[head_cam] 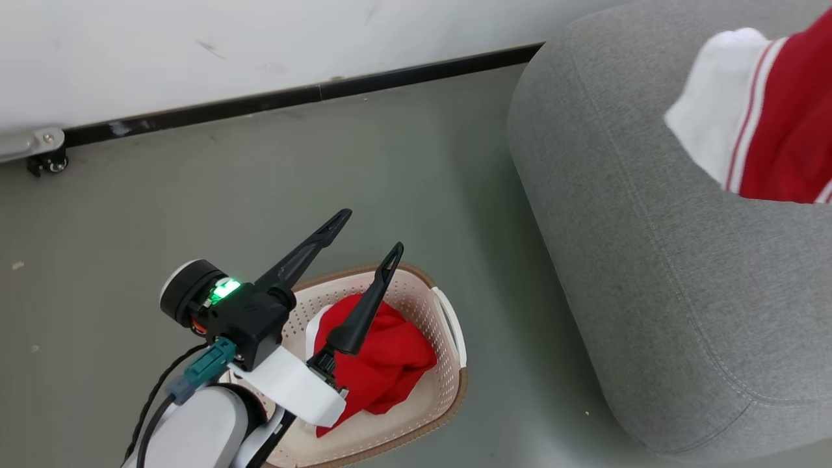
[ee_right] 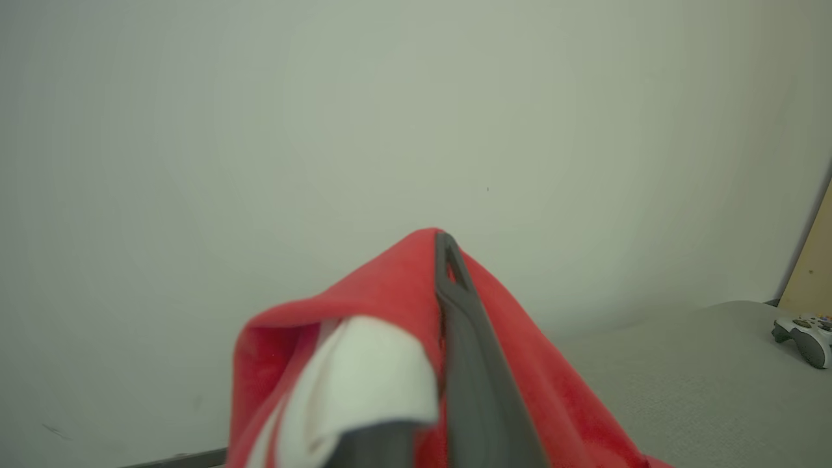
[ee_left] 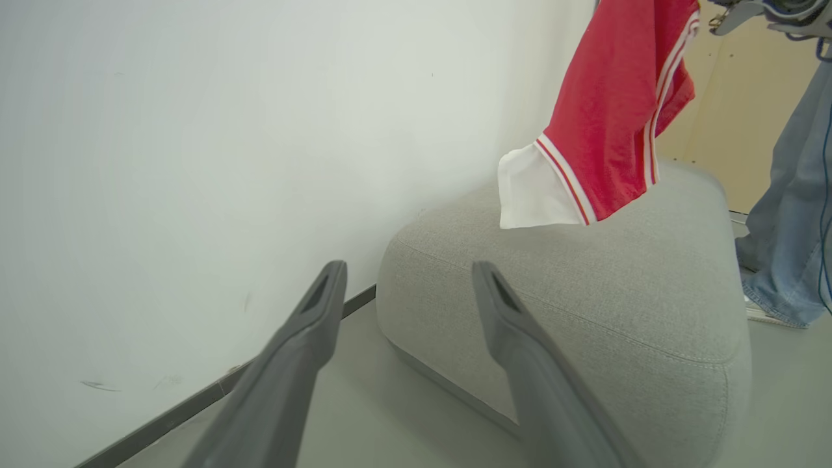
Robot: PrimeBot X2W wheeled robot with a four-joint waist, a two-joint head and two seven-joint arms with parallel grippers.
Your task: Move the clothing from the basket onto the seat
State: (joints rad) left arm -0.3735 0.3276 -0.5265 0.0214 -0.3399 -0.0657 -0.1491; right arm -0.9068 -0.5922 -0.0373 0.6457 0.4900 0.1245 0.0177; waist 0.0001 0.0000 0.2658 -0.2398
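While the right end effector [ee_right: 445, 247] is clamped on one red garment [head_cam: 780, 117], that piece hangs above the seat [head_cam: 650, 260]. Its long axis runs straight down and its white cuff is lowest, close to the cushion. Whether the cuff touches the fabric I cannot tell.

The relation that counts is therefore vertical: the seat lies directly below the held cloth. I judge that lowering it and letting go would land it there. A game controller [ee_right: 803, 335] lies on the seat off to one side of the held cloth, apart from the likely drop spot.

Off the seat's rounded corner, on the floor, stands the basket [head_cam: 416, 296], with a second red garment [head_cam: 390, 357] bunched inside. The left end effector [head_cam: 371, 231] hovers on that same side of the seat, above the basket. Its fingers are spread wide, hold nothing, and angle partly towards the seat rather than down into the cloth. Of the two arms it is plainly the nearer to what is left in the basket, while the right arm is the one over the seat.
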